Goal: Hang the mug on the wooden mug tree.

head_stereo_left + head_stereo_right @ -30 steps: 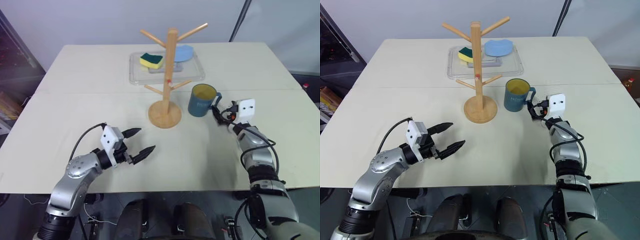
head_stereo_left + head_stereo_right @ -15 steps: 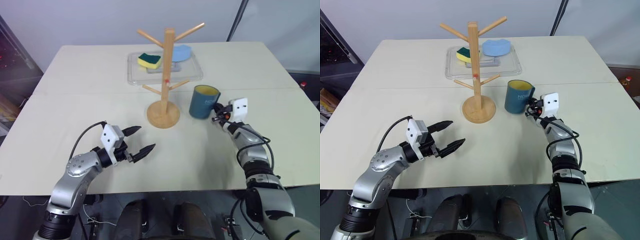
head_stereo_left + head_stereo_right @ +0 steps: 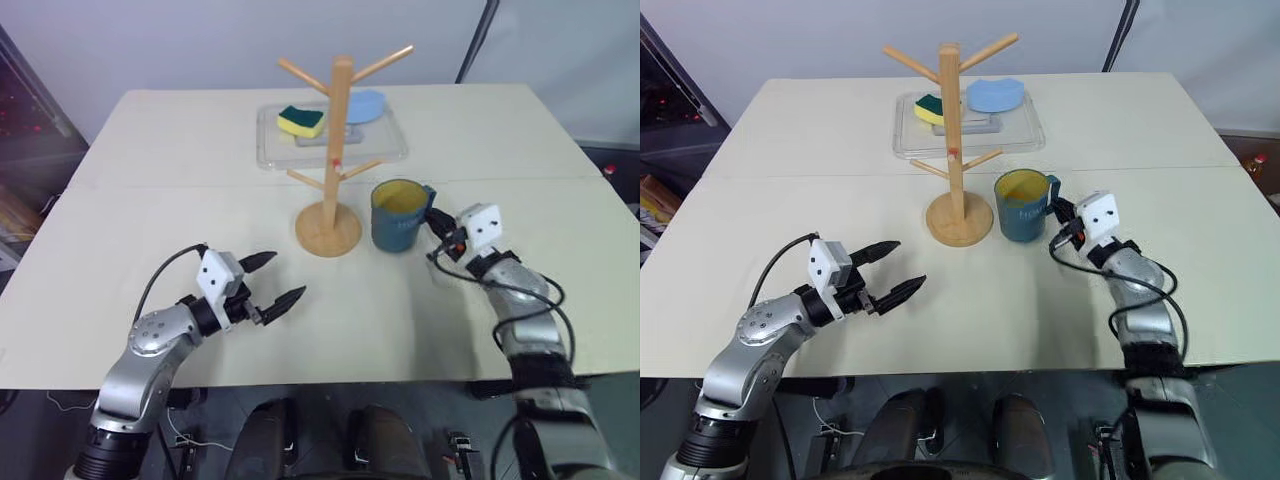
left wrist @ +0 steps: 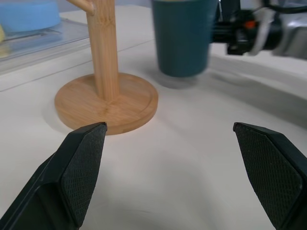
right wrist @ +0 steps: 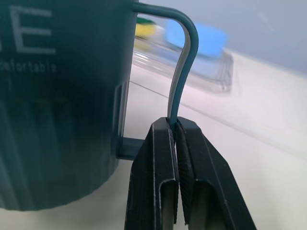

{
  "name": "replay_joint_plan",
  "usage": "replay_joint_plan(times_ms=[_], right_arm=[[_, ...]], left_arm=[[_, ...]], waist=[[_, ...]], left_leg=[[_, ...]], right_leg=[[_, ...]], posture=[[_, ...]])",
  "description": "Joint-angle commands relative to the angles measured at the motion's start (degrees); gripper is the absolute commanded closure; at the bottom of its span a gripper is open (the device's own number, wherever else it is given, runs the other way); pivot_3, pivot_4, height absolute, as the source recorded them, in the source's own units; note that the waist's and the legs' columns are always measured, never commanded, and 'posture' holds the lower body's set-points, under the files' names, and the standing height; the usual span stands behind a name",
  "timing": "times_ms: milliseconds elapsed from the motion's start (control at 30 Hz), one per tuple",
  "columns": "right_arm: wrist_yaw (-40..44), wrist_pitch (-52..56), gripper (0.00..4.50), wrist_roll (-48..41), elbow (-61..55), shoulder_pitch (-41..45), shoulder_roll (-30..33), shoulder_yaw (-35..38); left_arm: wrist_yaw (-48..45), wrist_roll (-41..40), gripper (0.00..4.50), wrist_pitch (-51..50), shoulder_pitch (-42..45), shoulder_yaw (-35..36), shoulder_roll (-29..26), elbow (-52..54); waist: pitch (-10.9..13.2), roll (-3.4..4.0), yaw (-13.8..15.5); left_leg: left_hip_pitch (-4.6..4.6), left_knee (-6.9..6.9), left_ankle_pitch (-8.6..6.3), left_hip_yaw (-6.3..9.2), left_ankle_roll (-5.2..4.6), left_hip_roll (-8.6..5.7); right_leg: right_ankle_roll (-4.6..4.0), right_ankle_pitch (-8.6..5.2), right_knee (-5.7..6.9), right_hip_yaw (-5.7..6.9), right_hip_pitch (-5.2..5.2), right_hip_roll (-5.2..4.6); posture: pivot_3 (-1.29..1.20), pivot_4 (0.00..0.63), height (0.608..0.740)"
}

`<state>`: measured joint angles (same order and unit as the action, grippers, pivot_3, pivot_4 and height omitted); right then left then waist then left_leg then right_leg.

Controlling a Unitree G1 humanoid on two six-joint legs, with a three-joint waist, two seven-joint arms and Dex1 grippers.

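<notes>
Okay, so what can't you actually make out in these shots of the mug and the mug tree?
- Right wrist view: the mug is cut off by the frame edges, so its lettering reads only in part.
- Right wrist view: the handle's lower end is hidden by the right tool's shut fingers.
- Left wrist view: the wooden mug tree's pegs and the mug's rim are cut off by the frame edge.
- Head views: the mug's lettering is too small to read.

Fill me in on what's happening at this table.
A two-armed humanoid robot is working on hanging a dark teal-blue ceramic mug with a yellow inside on a light wooden mug tree. Its right gripper is shut on the mug's thin loop handle; the mug is held just off the table beside the tree's round base, not yet on a peg. The left gripper hovers open over the table. Behind the tree, a clear tray holds a yellow-green sponge.
</notes>
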<state>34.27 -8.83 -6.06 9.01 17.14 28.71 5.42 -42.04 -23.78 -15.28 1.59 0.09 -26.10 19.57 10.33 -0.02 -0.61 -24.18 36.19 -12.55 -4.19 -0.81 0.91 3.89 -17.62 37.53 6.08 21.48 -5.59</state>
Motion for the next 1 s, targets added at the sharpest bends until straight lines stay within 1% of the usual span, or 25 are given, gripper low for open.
replay_joint_plan(times_ms=[33, 167, 267, 367, 500, 733, 833, 1000], right_arm=[[1.2, 2.3, 4.45, 2.6, -16.2, -3.2, 3.3, -1.9], [1.0, 7.5, 4.45, 7.0, -28.4, -3.4, 5.6, -4.8], [-0.3, 15.0, 4.45, 8.9, -35.9, 0.3, 4.4, -7.3], [-1.3, 21.6, 4.45, 12.4, -40.0, 4.7, 3.0, -10.9], [-2.4, 27.3, 4.45, 15.7, -41.3, 10.1, 1.5, -13.4], [-1.6, 30.7, 4.45, 17.6, -41.4, 13.4, 1.7, -15.0], [-1.2, 31.2, 4.45, 18.0, -40.5, 14.4, 2.0, -15.6], [-0.8, 31.5, 4.45, 19.0, -38.8, 15.7, 1.5, -17.1]], left_arm=[[0.0, 0.1, 0.00, 2.0, 0.5, 2.7, -0.9, -1.2], [-0.2, 0.5, 0.00, 3.8, 2.1, 4.4, -1.6, -4.6], [-1.0, 0.4, 0.00, 4.8, 3.2, 5.6, -2.2, -7.0], [-1.7, 0.3, 0.00, 5.6, 3.8, 6.1, -2.7, -8.3], [-2.3, 0.1, 0.00, 6.0, 3.8, 6.6, -2.8, -8.3], [-3.5, -2.5, 0.00, 5.3, 2.9, 7.5, -3.0, -5.3], [-4.3, -6.1, 0.00, 2.7, 2.6, 8.3, -3.6, -1.7], [-5.0, -12.0, 0.00, -2.6, 3.5, 10.5, -6.7, 4.1]], waist=[[0.0, 0.01, -0.2], [0.0, 0.01, -0.1], [0.0, -0.01, 0.1], [0.0, -0.02, 0.1], [0.0, -0.04, 0.1], [0.0, -0.05, 0.0], [0.0, -0.06, -0.1], [0.0, -0.06, -0.1]], left_leg=[[0.00, 0.00, 0.00, -0.01, 0.00, 0.01], [0.04, 0.00, 0.00, -0.03, 0.01, 0.06], [-0.01, 0.01, 0.00, -0.04, 0.01, 0.05], [-0.04, 0.02, 0.00, -0.03, 0.02, 0.05], [-0.11, 0.02, 0.00, -0.03, 0.02, 0.04], [-0.17, 0.01, 0.00, -0.04, 0.01, 0.02], [-0.17, 0.01, 0.00, -0.04, 0.02, 0.02], [-0.16, 0.01, 0.01, -0.04, 0.02, 0.03]], right_leg=[[0.00, 0.00, 0.00, -0.01, 0.02, 0.01], [0.00, 0.00, 0.01, -0.03, 0.04, 0.04], [0.00, 0.00, 0.01, -0.04, 0.09, 0.02], [0.00, 0.00, 0.01, -0.03, 0.10, 0.01], [-0.01, 0.00, 0.01, -0.04, 0.18, 0.00], [-0.01, 0.01, 0.00, -0.03, 0.22, 0.00], [-0.01, 0.01, 0.01, -0.03, 0.23, 0.00], [-0.01, 0.01, 0.02, -0.03, 0.23, 0.01]], posture=[[0.00, 0.150, 0.740], [0.00, 0.150, 0.740], [0.00, 0.150, 0.740], [0.00, 0.150, 0.740], [0.00, 0.150, 0.740], [0.00, 0.150, 0.740], [0.00, 0.150, 0.740], [0.00, 0.150, 0.740]])
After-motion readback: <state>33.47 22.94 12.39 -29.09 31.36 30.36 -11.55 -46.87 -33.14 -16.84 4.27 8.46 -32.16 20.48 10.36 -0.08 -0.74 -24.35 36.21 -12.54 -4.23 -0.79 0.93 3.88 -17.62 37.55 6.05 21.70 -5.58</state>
